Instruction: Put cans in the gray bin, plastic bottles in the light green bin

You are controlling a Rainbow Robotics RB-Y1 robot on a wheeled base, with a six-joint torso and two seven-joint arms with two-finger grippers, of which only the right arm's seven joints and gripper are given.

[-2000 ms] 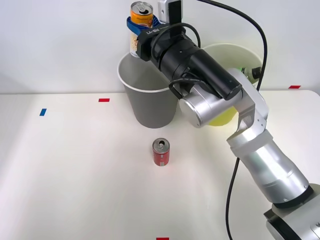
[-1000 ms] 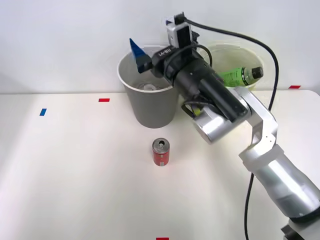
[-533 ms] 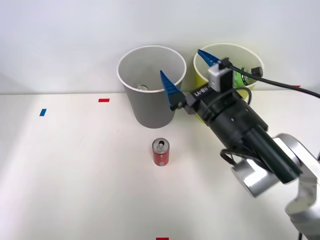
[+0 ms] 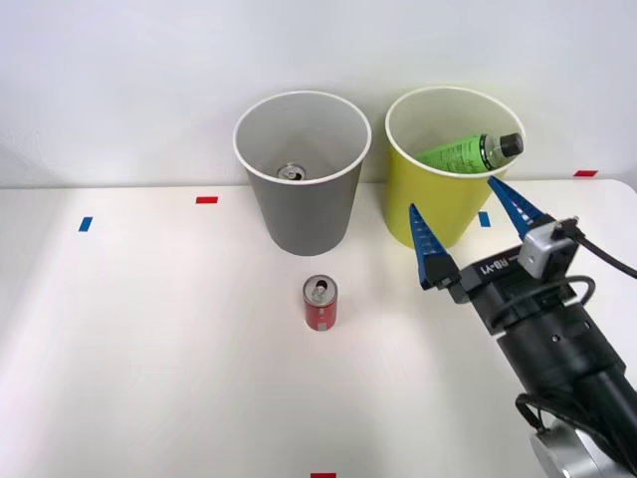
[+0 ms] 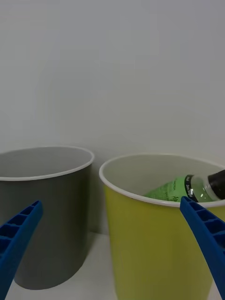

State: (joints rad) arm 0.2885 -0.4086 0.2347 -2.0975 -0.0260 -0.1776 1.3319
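fingers (image 4: 430,244) spread, empty; bottle (image 4: 466,151) label green, writing unreadable.

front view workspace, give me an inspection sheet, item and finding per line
Surface: white table with small red and blue tape marks.
Job's things: red can upright on the table in front of the gray bin; orange and white can inside that bin; plastic bottle leaning in the light green bin, black cap near the rim.
Clutter: nothing seen.
Grippers: right gripper open, empty, in front of the light green bin.
Cables: black cable running from the wrist camera.
Surroundings: plain white wall behind the bins.
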